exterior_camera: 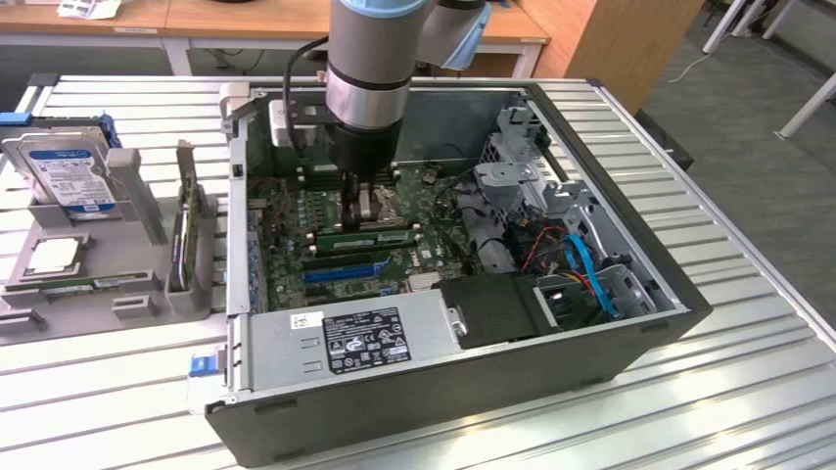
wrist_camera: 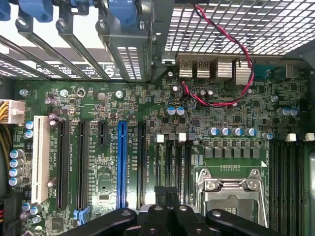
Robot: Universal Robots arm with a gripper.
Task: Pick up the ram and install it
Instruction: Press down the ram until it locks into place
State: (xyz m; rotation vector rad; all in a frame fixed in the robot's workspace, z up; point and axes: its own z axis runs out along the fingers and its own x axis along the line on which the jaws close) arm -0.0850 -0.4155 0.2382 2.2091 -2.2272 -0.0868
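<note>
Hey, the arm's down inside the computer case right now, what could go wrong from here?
The shut gripper hangs close over the motherboard beside the CPU socket; a small drift might knock it. The red-and-black wire loops loose near the rear ports and might snag.

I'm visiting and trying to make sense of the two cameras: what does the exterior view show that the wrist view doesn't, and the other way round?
Exterior view: the whole open computer case on a slatted table, the robot arm reaching into it, the power supply, and a hard drive standing in a grey holder beside the case.
Wrist view: close-up detail, such as a white slot and a red wire looping near the silver rear ports.
Shared: the green motherboard, its blue slot, and the gripper over the board.
</note>
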